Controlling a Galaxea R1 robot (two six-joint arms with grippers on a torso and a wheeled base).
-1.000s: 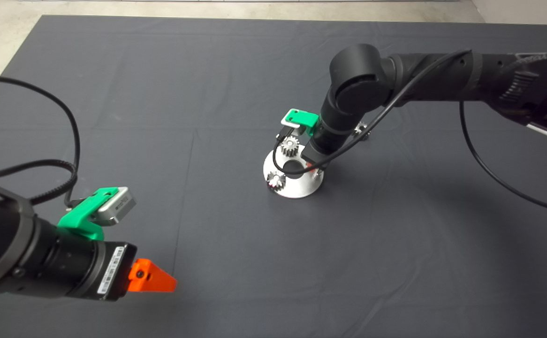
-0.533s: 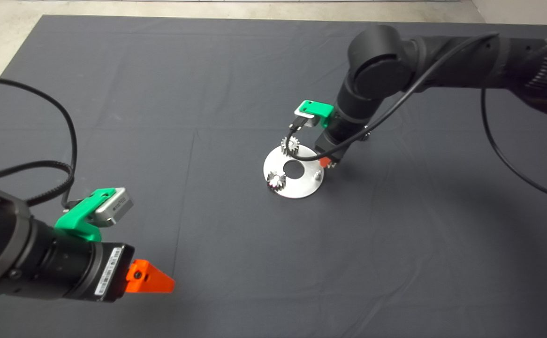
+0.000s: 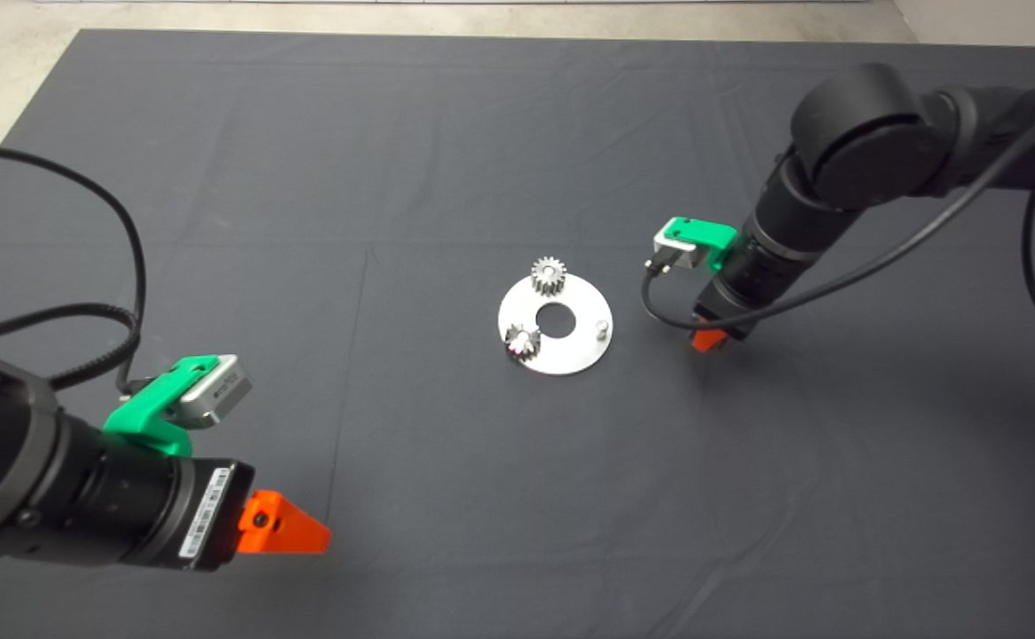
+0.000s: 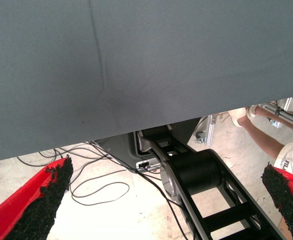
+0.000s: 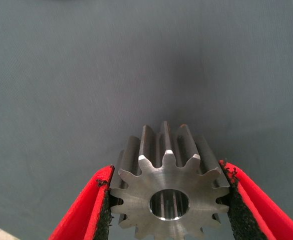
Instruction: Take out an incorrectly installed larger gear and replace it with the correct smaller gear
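Right arm reaching in over mat, elbow high, wrist angled down. Right gripper right of round plate, clamped on larger gear, above mat. Left gripper parked lower left, fingers wide apart, holding nothing.

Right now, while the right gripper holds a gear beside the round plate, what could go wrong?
The right gripper pinches the larger gear only by its tooth tips, so it may slip or rotate. The cable loop under that wrist might later snag the two small gears on the plate. The left gripper waits.
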